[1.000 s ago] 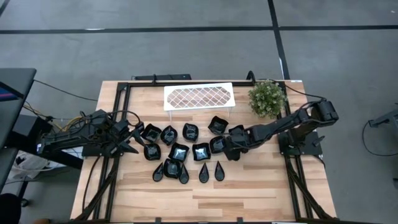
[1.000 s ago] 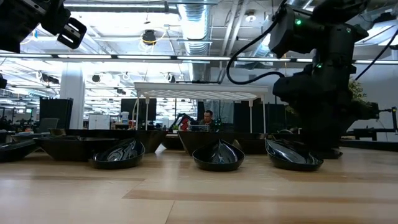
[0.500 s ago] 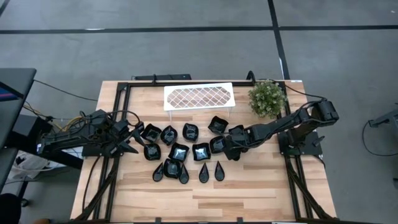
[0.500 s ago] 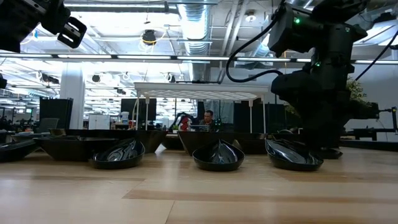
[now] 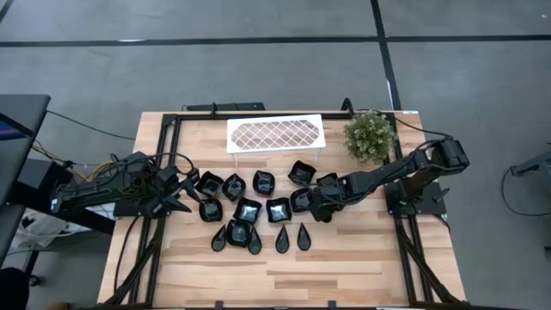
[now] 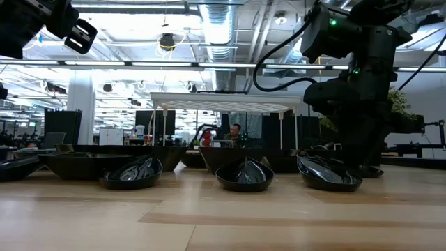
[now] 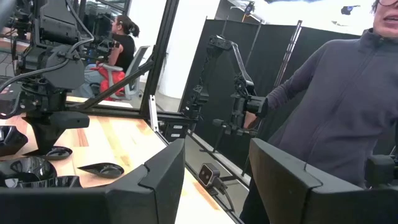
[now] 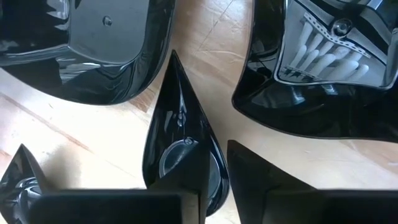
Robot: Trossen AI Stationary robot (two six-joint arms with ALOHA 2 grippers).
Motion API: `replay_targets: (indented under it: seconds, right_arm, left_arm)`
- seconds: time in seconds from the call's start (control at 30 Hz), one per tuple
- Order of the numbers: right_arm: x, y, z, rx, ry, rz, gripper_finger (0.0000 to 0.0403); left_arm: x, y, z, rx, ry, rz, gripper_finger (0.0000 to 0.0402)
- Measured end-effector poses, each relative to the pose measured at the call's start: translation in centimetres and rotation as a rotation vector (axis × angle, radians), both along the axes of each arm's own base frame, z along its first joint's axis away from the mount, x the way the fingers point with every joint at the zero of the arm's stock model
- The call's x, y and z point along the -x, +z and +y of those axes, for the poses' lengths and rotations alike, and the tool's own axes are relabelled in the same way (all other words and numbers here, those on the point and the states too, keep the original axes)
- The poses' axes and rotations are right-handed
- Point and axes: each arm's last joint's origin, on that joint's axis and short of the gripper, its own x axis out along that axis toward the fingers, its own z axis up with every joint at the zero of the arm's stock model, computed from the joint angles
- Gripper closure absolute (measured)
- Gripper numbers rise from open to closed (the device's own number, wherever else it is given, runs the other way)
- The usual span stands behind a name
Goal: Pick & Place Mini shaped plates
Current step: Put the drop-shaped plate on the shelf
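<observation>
Several glossy black mini shaped plates rest flat on the wooden table's middle, squarish ones (image 5: 277, 209) behind, teardrop ones (image 5: 282, 239) nearer. My right gripper (image 8: 213, 202) points steeply down at the cluster's right end (image 5: 318, 212), shut on a teardrop plate (image 8: 180, 155). That plate's tip points at two squarish plates (image 8: 99, 50) beyond it. At the table's left edge my left gripper (image 7: 214, 180) hangs level and open (image 5: 179, 196), holding nothing. My right gripper comes from above, pointing steeply down, at the teardrop plate's round end (image 8: 214, 177). The rim there lies in the narrow gap between the two fingers (image 8: 280, 186), and one finger covers part of the hollow. The plate lies flat on the table.
A white lattice tray (image 5: 275, 133) stands on legs at the table's far side, with a green plant (image 5: 370, 135) to its right. Bare wood lies along the near edge (image 5: 275, 275). A person in a grey top (image 7: 336, 112) stands beyond the table.
My right gripper has stayed in place over the teardrop plate and its fingers have drawn together. The plates lie as before.
</observation>
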Motion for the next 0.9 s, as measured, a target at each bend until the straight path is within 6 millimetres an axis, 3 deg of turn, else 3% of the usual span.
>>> replay_targets:
  seconds: [0.3,0.9]
  right_arm:
    - [-0.1,0.2,0.0,-0.001,0.004,-0.006,0.0398]
    - [-1.2,2.6,1.1,-0.103,0.062,0.0,0.0401]
  left_arm:
    - [0.0,0.0,0.0,0.0,0.0,0.0,0.0219]
    - [0.0,0.0,0.0,0.0,0.0,0.0,0.0219]
